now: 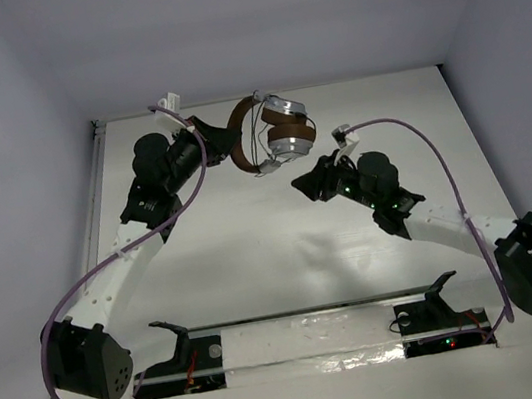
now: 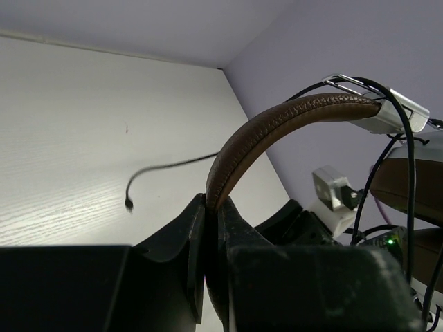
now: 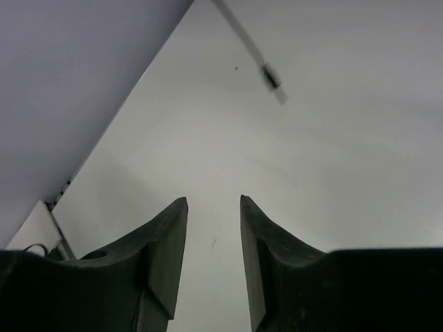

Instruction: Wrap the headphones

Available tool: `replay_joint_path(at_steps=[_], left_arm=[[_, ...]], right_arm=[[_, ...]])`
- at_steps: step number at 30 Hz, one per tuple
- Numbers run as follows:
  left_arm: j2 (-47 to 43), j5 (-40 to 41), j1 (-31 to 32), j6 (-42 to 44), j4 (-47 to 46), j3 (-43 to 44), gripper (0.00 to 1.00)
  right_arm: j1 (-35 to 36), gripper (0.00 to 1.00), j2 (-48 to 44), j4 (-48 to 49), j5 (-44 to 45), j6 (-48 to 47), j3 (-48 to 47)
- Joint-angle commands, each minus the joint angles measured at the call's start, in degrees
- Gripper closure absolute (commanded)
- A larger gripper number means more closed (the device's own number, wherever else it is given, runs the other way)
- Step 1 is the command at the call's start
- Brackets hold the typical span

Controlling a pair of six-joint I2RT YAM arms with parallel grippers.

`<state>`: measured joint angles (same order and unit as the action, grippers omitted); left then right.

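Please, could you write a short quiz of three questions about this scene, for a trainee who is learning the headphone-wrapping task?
1. Which part of the small over-ear headphones, with silver-grey round earcups, does the left gripper clamp?
A) an earcup
B) the brown stitched headband
C) the plug
2. Fill in: the right gripper has its jaws ___, with nothing between them.
3. True or false: the loose end of the thin black cord is outside the right gripper's jaws.

Key: 1 B; 2 open; 3 true.
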<state>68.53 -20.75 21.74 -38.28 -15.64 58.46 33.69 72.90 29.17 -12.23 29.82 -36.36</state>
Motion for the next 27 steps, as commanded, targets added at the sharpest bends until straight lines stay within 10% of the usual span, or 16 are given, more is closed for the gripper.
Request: replay_joint_path(at_steps=[1,10,18,27], left_arm=[[-2.35,-0.78,-0.12,-0.56,-4.22,3.86,1.00],[-2.88,-1.83,-0.12,-0.13,-2.38,3.42,1.00],[-3.58,-1.40,3.30,0.05,-0.54,2.36,1.00],[-4.64,-0.25,3.31,1.54,1.75,3.33,1.00]], right_arm=[[-0.38,0.56,-3.21,-0.50,7.57,-7.92,-1.42],[-0.38,0.41,5.05,4.39,-10.70,-12.52,-9.25],[-0.38,0.40,18.32,9.42,-5.01,-15.41,-20.06],[-0.38,0.53,7.09,7.48,-4.12,-14.79,-9.19]])
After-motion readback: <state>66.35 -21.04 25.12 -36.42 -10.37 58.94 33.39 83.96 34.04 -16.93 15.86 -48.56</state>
